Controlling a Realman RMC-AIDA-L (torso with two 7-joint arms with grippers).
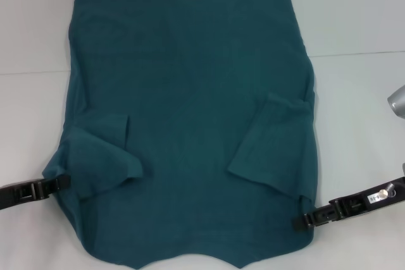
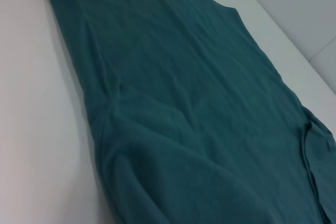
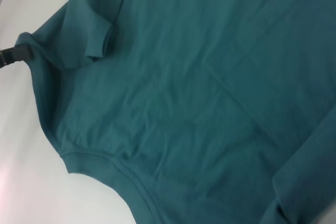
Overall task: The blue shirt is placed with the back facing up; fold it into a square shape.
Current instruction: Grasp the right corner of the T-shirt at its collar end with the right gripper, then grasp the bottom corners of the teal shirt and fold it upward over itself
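white table (image 1: 354, 23), blue shirt (image 1: 190, 93) flat

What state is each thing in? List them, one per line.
blue shirt: flat on the table, plain side up, both sleeves folded inward.
left end effector: at the shirt's left edge, by the folded sleeve.
right end effector: at the shirt's right edge, near the collar end.
table: white, under the shirt.

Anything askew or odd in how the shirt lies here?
Slightly. The shirt has both sleeves folded inward, but unevenly: the left sleeve is bunched and twisted, the right sleeve lies flatter. Left gripper and right gripper are at its side edges.
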